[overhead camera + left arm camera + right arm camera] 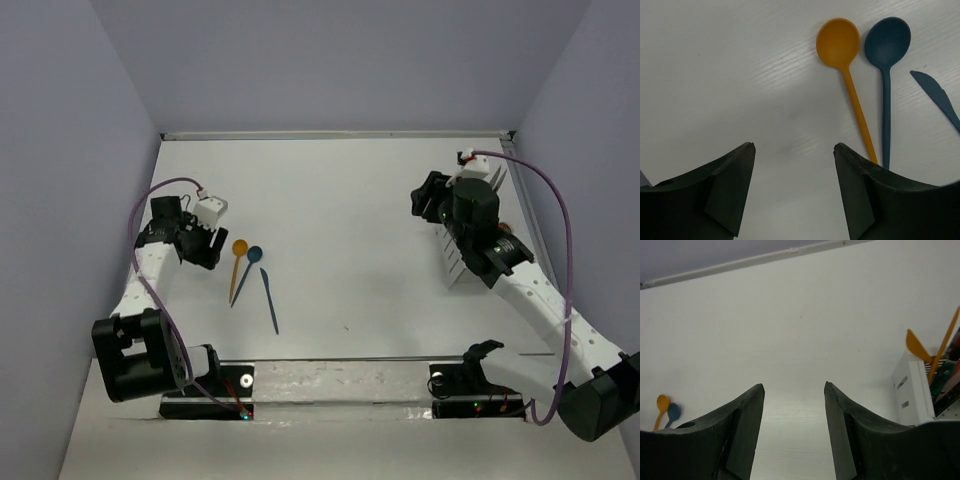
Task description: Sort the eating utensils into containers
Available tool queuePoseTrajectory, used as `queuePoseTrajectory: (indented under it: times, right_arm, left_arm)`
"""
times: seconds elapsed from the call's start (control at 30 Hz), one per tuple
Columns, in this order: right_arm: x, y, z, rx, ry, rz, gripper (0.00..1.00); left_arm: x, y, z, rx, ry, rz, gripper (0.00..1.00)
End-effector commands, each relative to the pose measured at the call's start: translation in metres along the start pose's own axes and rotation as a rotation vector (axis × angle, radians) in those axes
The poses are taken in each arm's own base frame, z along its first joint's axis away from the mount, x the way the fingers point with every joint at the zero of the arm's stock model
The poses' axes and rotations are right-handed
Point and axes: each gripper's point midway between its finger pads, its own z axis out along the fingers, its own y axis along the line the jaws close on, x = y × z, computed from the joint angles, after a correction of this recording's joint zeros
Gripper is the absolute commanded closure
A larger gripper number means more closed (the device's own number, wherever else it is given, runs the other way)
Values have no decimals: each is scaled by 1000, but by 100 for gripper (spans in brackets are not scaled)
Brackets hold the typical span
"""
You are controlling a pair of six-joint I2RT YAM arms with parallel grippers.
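Observation:
Three eating utensils lie on the white table left of centre: an orange spoon, a dark blue spoon and a blue knife. My left gripper hovers just left of them, open, with only bare table between its fingers. The white slotted container stands at the right, mostly hidden under my right arm, with orange utensils and a teal one sticking out. My right gripper is open and empty, left of the container.
Grey walls close the table at the back and both sides. A back table edge runs across the right wrist view. Both arm bases sit on the near rail. A purple cable loops along the right arm.

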Motion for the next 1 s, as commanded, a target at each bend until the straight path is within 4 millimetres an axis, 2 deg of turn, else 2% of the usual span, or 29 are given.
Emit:
queuePoseTrajectory:
  times: [0.0, 0.1, 0.2, 0.27, 0.3, 0.43, 0.57, 0.8, 0.97]
  right_arm:
    - [25, 24, -11, -73, 78, -41, 43]
    - [36, 22, -11, -67, 99, -57, 43]
    - [46, 16, -11, -57, 119, -79, 43]
    - [52, 13, -11, -52, 131, -92, 43]
    - [54, 12, -11, -53, 134, -97, 43]
    - [61, 7, -10, -39, 143, -108, 43]
    - [71, 2, -7, -22, 165, -128, 43]
    - [80, -6, -8, -3, 175, -140, 43]
    - [82, -6, -8, -3, 181, -144, 43]
  left_arm:
    - [-16, -16, 7, -49, -29, 89, 23]
    - [-2, -23, 27, -54, 25, 109, 23]
    - [20, -27, 45, -16, 122, 92, 27]
    - [26, -36, 49, 29, 129, 90, 28]
    - [26, -47, 53, 60, 136, 109, 28]
    - [31, -52, 62, 88, 163, 103, 30]
    - [24, -64, 61, 152, 111, 106, 31]
    - [26, -62, 61, 128, 109, 97, 32]
    - [9, -62, 49, 115, 37, 117, 32]
